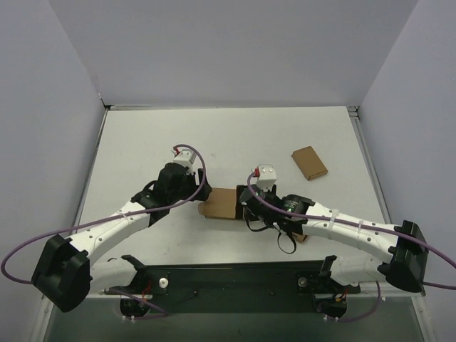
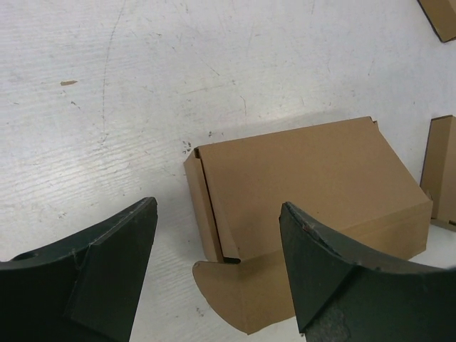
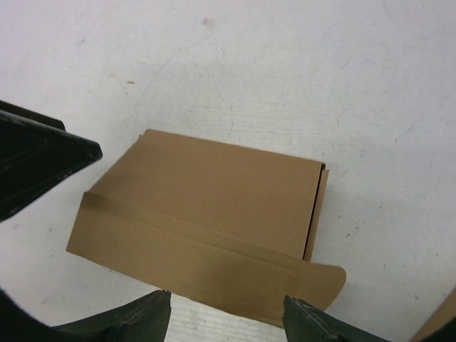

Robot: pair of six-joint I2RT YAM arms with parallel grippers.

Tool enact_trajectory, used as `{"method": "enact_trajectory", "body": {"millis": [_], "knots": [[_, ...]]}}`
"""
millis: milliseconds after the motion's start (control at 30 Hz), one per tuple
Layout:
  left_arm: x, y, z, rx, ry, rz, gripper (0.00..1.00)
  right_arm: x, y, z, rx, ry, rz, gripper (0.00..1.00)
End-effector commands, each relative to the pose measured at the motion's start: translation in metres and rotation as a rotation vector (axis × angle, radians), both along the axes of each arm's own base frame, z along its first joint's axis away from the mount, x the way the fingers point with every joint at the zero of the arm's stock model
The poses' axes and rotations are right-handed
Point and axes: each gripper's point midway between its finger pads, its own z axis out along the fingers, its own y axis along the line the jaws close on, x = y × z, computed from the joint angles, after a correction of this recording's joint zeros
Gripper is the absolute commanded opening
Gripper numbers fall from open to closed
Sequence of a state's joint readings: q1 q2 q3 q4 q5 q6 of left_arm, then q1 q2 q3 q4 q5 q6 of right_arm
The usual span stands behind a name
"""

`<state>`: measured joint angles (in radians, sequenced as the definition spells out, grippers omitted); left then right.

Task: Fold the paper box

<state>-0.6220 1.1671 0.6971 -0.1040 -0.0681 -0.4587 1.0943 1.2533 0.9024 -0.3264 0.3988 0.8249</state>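
The left gripper [image 2: 219, 214] is open, with its two dark fingers [image 2: 107, 271] spread wide and holding nothing. Right in front of them lies the plain brown cardboard paper box [image 2: 306, 178]. It is folded into a box shape and its top is down flat. One short end of it sits in the gap between the two fingers. In the left wrist view the right-hand finger covers part of the box's near side, but I cannot tell if it touches. A round brown flap [image 2: 228, 292] sticks out flat from the bottom of that end and is not tucked in. The right gripper [image 3: 222, 303] is open too and grips nothing. Its two dark fingers [image 3: 142, 317] stand apart, just at the long near edge of the box, and the box is wider than the gap between them. Seen from above, the box lies flat near the middle of the white table [image 1: 142, 142], with the left gripper on its left and the right gripper on its right. A small flat brown cardboard box [image 1: 309, 162] lies well apart, farther back and to the right. Another small brown cardboard piece [image 1: 303, 238] peeks out from under the right arm.
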Motion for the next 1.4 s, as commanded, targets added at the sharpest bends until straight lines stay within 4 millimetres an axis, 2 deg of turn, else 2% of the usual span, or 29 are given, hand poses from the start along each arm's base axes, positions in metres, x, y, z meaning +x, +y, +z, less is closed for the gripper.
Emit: {"method": "enact_trajectory", "body": {"millis": [0,67,100,300,433,467,700,800,900,1033,1067,1133,1167,1267,1300,1367], "knots": [[0.013,-0.003,0.0,-0.034,-0.029,-0.002,0.79,0.016,-0.012,0.023,0.027,0.006,-0.017,0.64],[0.019,-0.005,0.001,-0.044,-0.04,0.004,0.79,0.029,-0.021,0.023,0.017,0.012,-0.041,0.65],[0.019,-0.005,-0.004,-0.037,-0.027,0.005,0.79,0.032,-0.023,0.022,0.01,0.02,-0.043,0.65],[0.015,-0.005,-0.022,-0.051,-0.002,0.003,0.79,0.056,-0.04,-0.006,-0.041,0.087,-0.088,0.65],[0.005,-0.001,-0.042,-0.044,0.031,0.0,0.79,0.05,-0.042,-0.023,-0.057,0.119,-0.079,0.64],[-0.002,0.003,-0.053,-0.042,0.055,0.006,0.79,0.044,-0.044,-0.033,-0.061,0.145,-0.078,0.64],[-0.026,0.01,-0.085,-0.053,0.113,0.0,0.75,0.02,-0.057,-0.085,-0.117,0.259,-0.092,0.59],[-0.032,0.011,-0.094,-0.033,0.131,-0.013,0.74,0.016,-0.059,-0.096,-0.146,0.278,-0.088,0.58],[-0.033,0.013,-0.097,-0.012,0.136,-0.012,0.74,0.018,-0.06,-0.095,-0.163,0.266,-0.079,0.58],[-0.028,0.012,-0.084,-0.015,0.112,-0.014,0.75,0.026,-0.058,-0.078,-0.16,0.222,-0.069,0.58],[-0.022,0.009,-0.071,-0.027,0.083,-0.018,0.75,0.027,-0.058,-0.074,-0.175,0.204,-0.045,0.58],[-0.018,0.012,-0.061,-0.009,0.071,-0.003,0.77,0.028,-0.055,-0.061,-0.178,0.159,-0.004,0.62],[-0.012,0.009,-0.045,-0.019,0.035,-0.007,0.79,0.032,-0.056,-0.053,-0.216,0.111,0.034,0.63],[-0.011,0.014,-0.023,-0.012,0.021,-0.003,0.83,0.026,-0.039,-0.027,-0.272,-0.011,0.158,0.7],[-0.009,0.013,-0.01,-0.021,0.014,-0.003,0.83,0.021,-0.031,-0.018,-0.332,-0.081,0.235,0.72],[-0.007,0.014,0.009,-0.039,-0.005,-0.006,0.85,0.015,-0.021,-0.011,-0.38,-0.133,0.312,0.73]]}}
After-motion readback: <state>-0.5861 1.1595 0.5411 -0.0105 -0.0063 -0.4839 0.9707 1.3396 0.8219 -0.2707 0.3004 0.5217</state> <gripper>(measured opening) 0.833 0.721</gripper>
